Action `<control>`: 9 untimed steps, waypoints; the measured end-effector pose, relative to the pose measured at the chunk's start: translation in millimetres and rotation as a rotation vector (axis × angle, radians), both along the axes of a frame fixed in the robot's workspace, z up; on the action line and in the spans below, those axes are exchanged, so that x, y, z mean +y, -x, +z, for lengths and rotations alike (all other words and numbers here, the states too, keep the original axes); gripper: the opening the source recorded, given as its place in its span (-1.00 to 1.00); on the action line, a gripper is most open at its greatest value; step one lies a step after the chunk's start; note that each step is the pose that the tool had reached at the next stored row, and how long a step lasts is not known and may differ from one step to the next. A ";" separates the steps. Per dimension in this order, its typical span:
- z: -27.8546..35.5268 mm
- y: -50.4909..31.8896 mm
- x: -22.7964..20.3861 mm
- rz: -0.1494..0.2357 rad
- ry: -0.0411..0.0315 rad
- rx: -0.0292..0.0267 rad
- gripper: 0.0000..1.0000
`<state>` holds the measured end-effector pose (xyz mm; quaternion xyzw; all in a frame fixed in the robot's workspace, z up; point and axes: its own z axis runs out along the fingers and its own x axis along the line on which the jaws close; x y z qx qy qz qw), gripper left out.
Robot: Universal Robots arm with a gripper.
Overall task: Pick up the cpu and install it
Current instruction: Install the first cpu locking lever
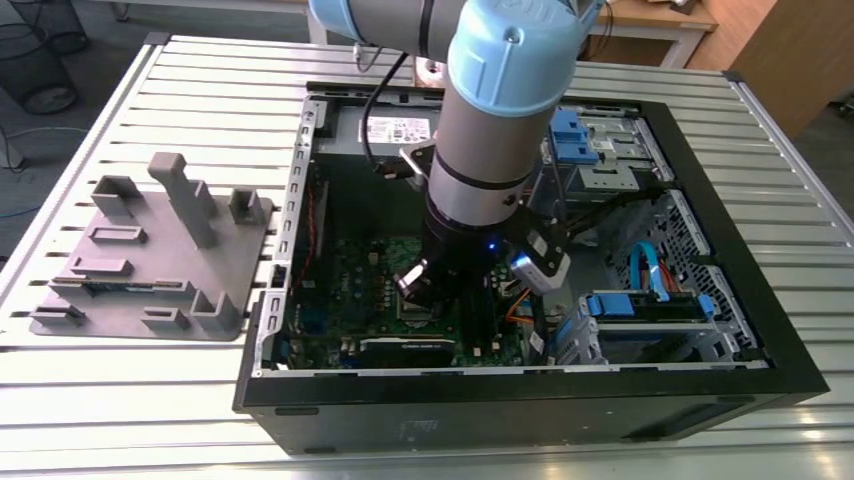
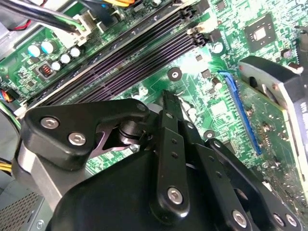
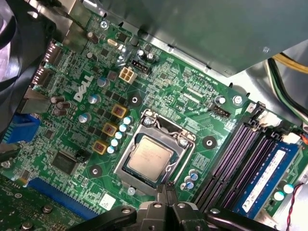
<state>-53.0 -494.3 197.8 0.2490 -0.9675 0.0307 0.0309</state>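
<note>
Cpu point(image 3: 150, 157) seated in socket frame point(image 3: 156, 147), just beneath my end effector point(image 3: 166, 188); fingers pressed together, holding nothing.

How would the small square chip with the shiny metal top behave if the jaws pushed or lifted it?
The small square silver-topped chip lies flat inside the rectangular metal socket frame on the green motherboard. It looks stiff and probably light. Its smooth metal top may be slippery. Being thin and flat, it should not roll or tip; a sideways push would likely meet the frame.

Arm point(image 1: 481, 150) reaching into open computer case point(image 1: 400, 420) — grey tray point(image 1: 147, 250) beside it
</note>
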 end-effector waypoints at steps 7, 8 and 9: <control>-0.2 -0.1 -0.1 -0.025 0.0015 -0.0002 -0.79; -0.3 -0.1 -0.1 -0.049 0.0016 -0.0001 -0.79; -0.3 -0.1 -0.1 -0.062 0.0016 -0.0001 -0.79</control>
